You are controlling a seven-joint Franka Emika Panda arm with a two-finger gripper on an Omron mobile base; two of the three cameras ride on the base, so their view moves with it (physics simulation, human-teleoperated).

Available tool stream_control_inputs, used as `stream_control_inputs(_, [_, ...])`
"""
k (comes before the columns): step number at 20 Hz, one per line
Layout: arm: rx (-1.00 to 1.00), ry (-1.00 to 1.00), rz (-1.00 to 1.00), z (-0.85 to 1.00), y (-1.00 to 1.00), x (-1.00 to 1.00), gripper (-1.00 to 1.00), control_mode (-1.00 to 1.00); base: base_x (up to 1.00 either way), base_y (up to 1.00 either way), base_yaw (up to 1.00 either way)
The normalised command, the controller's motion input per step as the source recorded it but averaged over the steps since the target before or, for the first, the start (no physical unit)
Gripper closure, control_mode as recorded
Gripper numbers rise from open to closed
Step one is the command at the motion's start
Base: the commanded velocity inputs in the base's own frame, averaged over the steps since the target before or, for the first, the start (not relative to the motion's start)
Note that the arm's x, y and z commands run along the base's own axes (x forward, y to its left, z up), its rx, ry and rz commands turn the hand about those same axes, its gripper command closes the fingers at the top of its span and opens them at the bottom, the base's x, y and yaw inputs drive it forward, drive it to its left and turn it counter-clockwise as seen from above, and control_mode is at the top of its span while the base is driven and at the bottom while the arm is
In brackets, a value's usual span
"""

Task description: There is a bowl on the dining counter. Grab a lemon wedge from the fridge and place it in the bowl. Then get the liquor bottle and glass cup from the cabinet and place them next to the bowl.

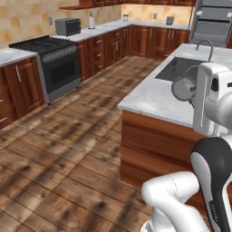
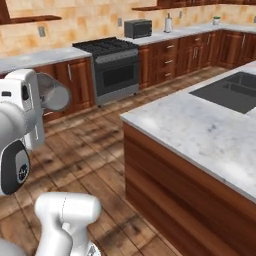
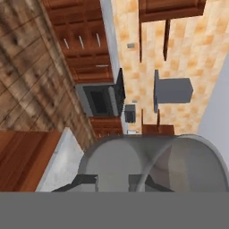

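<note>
A glass cup [image 1: 184, 88] is gripped by the closed jaws of the gripper [image 3: 112, 181], held up in the air beside the arm, above the floor near the marble tabletop [image 2: 200, 131]. The tabletop's corner juts toward a broad stretch of open wooden floor [image 1: 68, 149], bounded beyond by the stove [image 1: 52, 63] and cabinets. The sink [image 2: 231, 91] is cut off at the picture's edge. In the hand view the cup's translucent wall hides the fingertips.

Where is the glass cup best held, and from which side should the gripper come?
Probably as it is held now: the gripper is shut on the thin wall of the glass cup, coming in from the end. The round body looks too wide for the jaws to span.
</note>
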Motion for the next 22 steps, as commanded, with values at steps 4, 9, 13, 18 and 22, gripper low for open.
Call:
stream_control_inputs(4, [0.0,0.0,0.0,0.0,0.0,0.0,1.0,1.0,-0.53,-1.0,0.0])
stream_control_inputs(9, [0.0,0.0,0.0,0.0,0.0,0.0,1.0,1.0,-0.34,-1.0,0.0])
stream_control_inputs(13, [0.0,0.0,0.0,0.0,0.0,0.0,1.0,1.0,-0.3,-1.0,0.0])
stream_control_inputs(18, [0.0,0.0,0.0,0.0,0.0,0.0,1.0,1.0,-0.27,-1.0,0.0])
stream_control_inputs(22, [0.0,0.0,0.0,0.0,0.0,0.0,1.0,1.0,-0.19,-1.0,0.0])
